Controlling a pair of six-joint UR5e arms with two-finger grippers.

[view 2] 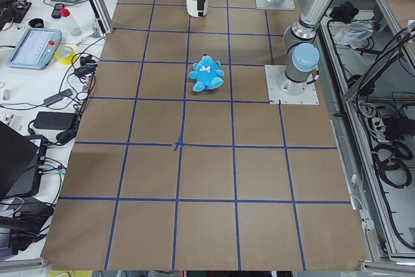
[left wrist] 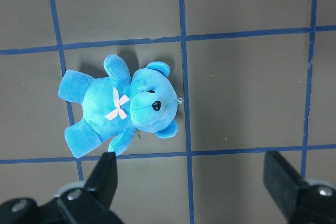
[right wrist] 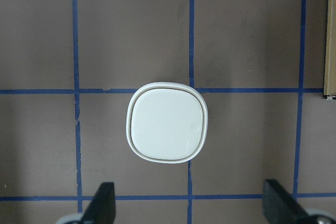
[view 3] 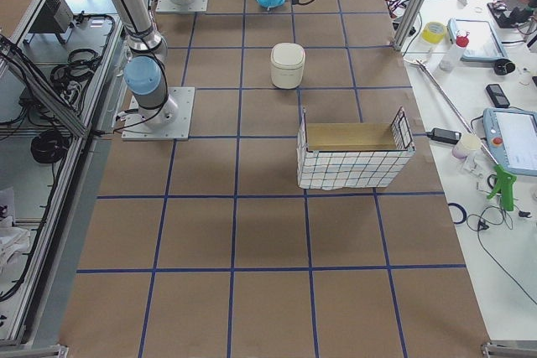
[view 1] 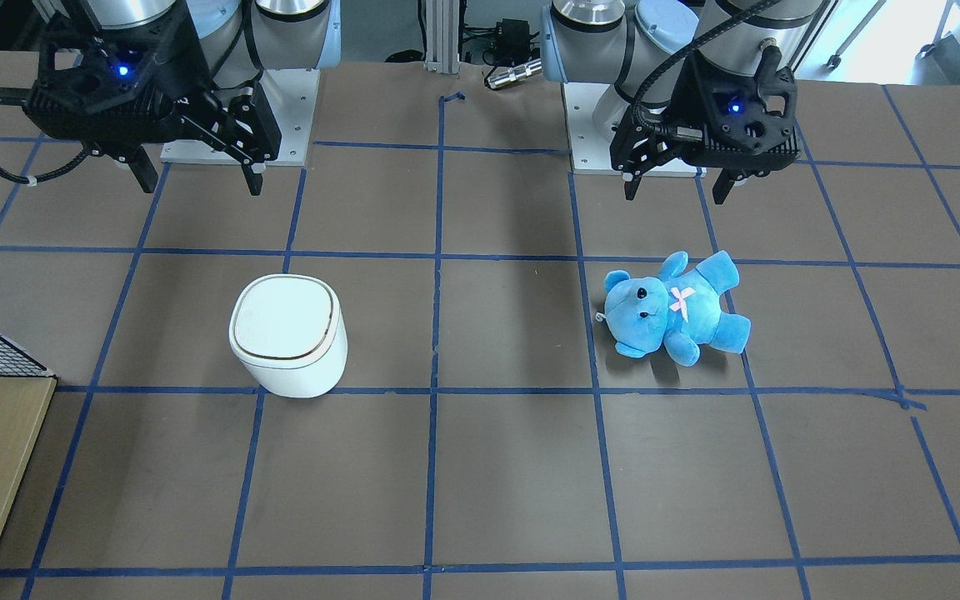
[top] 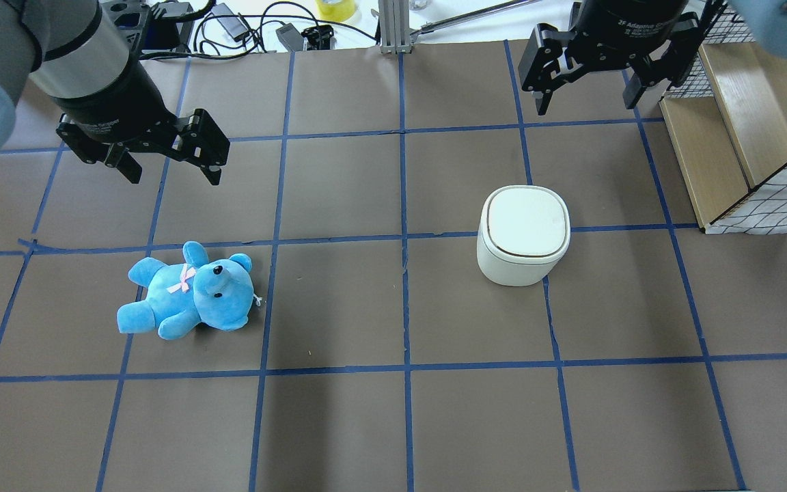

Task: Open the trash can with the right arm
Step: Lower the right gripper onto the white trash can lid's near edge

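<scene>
The white trash can (view 1: 288, 333) stands upright with its flat lid shut; it also shows in the overhead view (top: 523, 232) and centred in the right wrist view (right wrist: 167, 121). My right gripper (view 1: 202, 185) hangs open and empty above the table, behind the can and apart from it; it shows in the overhead view (top: 587, 106) too, and its fingers (right wrist: 102, 205) frame the bottom of the wrist view. My left gripper (view 1: 675, 196) is open and empty above a blue teddy bear (view 1: 676, 308).
The blue teddy bear (top: 188, 301) lies on its back on my left side of the table. A wire-mesh crate with a wooden box (top: 742, 137) stands at my right edge, near the can. Blue tape lines grid the brown table.
</scene>
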